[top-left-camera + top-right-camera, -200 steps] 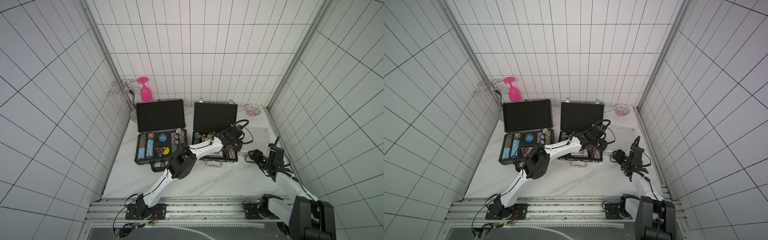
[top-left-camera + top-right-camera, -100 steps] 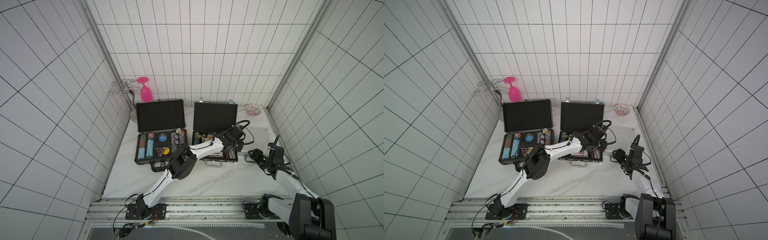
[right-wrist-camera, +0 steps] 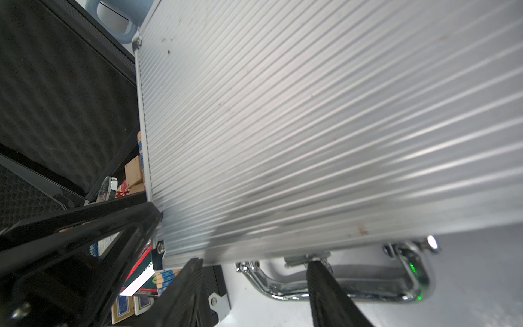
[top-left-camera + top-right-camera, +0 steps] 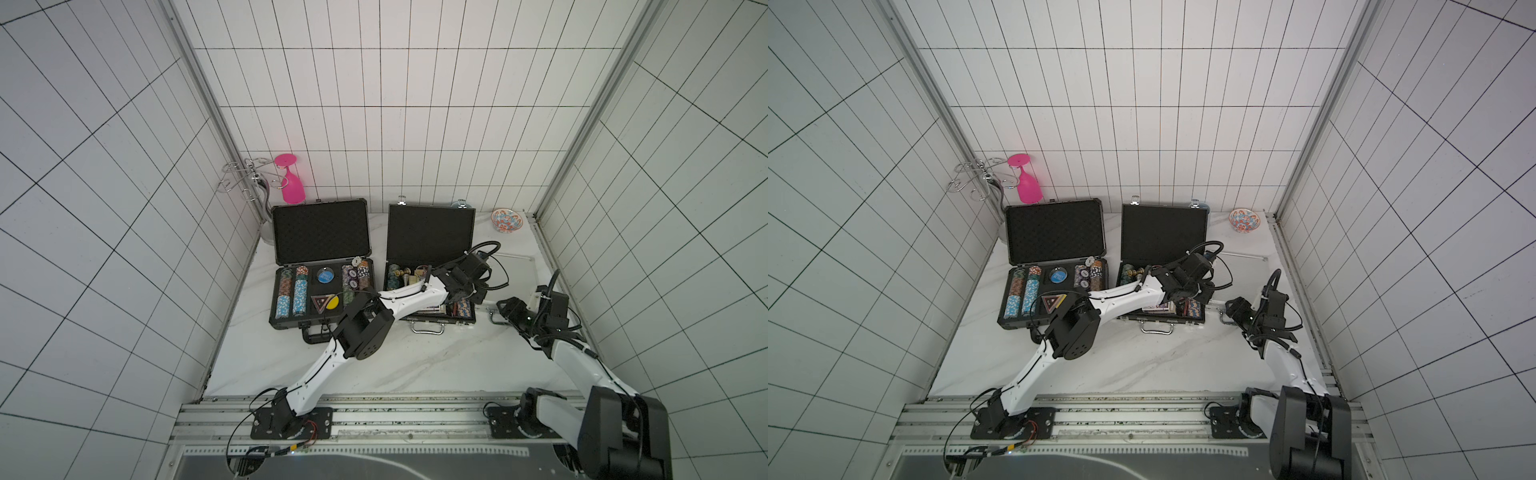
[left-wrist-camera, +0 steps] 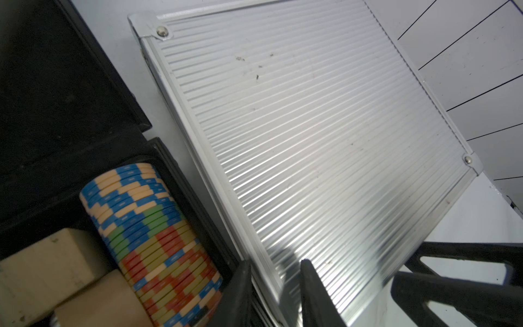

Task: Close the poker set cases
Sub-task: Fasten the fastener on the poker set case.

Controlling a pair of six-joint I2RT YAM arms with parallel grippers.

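Large grey case (image 4: 320,232) logged at 10 o'clock on the table (image 4: 415,365), lid raised, chips (image 4: 297,291) exposed. Black case (image 4: 430,232) logged at 12 o'clock, lid likewise raised. Silver case (image 4: 1241,268) logged at 2 o'clock, just beside the black one, ribbed lid lowered; full seating cannot be told. Left gripper (image 5: 275,264) is set astride the silver lid's edge nearest the black one, jaws narrow; whether it is clamped cannot be told. Right gripper (image 3: 256,262) is placed at the silver lid's front edge, above the handle (image 3: 339,288), jaws apart, nothing held.
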